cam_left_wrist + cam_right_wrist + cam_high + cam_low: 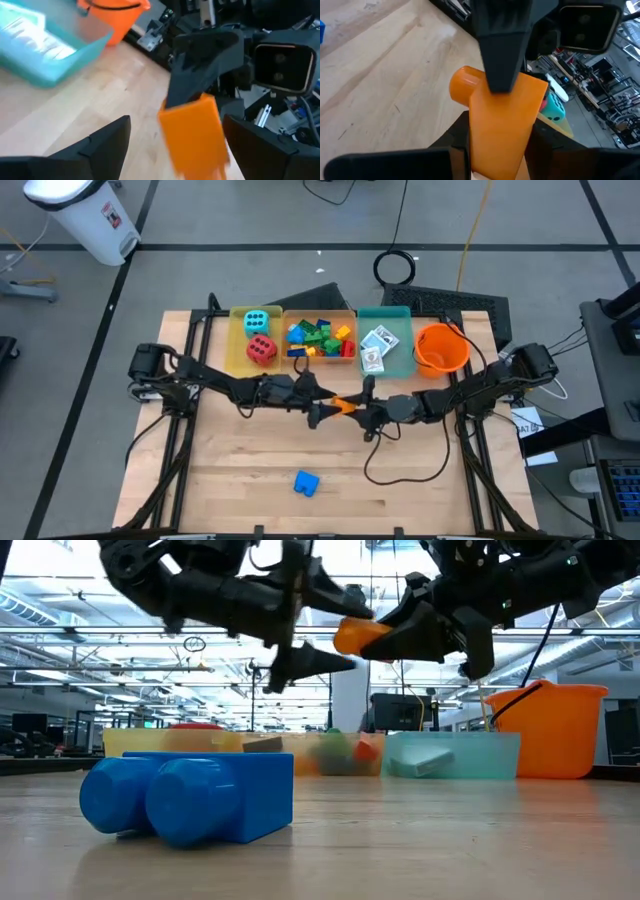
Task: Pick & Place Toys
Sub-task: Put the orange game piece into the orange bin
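Above the middle of the pale wooden table (250, 470), the right gripper (352, 406) clenches a small orange plastic building brick (345, 405) in the air. The left gripper (322, 402) faces it from nine o'clock, its fingers (105, 145) spread to either side of the brick, apart from it. A blue plastic building brick (306, 482) lies alone toward six o'clock. Two foam dice, red (261, 349) and cyan (255, 322), sit in the yellow translucent tray (238, 345) at eleven o'clock.
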